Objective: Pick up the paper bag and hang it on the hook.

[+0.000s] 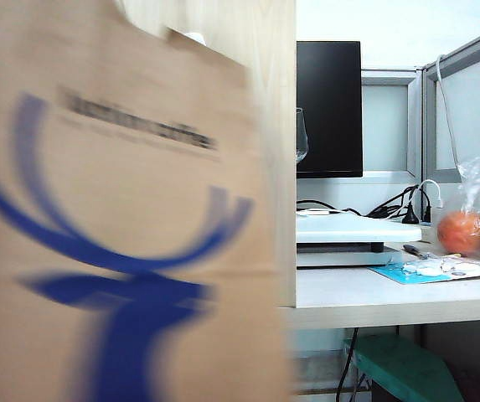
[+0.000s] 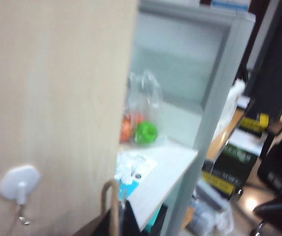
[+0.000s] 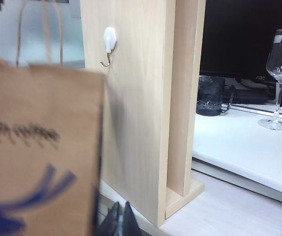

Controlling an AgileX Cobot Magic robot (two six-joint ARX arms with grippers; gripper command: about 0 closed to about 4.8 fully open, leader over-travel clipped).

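The brown paper bag (image 1: 122,234) with its blue antler print hangs in the air, blurred, and fills the left of the exterior view. My left gripper (image 2: 117,223) is shut on one twisted paper handle (image 2: 112,196); this gripper is above the bag, out of frame in the exterior view. The small white hook (image 2: 18,186) is stuck on the pale wooden panel (image 2: 57,98), a little apart from the handle. In the right wrist view the bag (image 3: 37,147) hangs beside the panel, its handles (image 3: 37,29) level with the hook (image 3: 109,42). My right gripper (image 3: 121,219) is shut and empty, low beside the bag.
A wine glass (image 3: 281,73) and a dark mug (image 3: 209,96) stand on the white desk (image 1: 374,293) behind the panel. A black monitor (image 1: 329,109) is at the back. A clear plastic bag with orange and green balls (image 1: 474,226) sits at the right.
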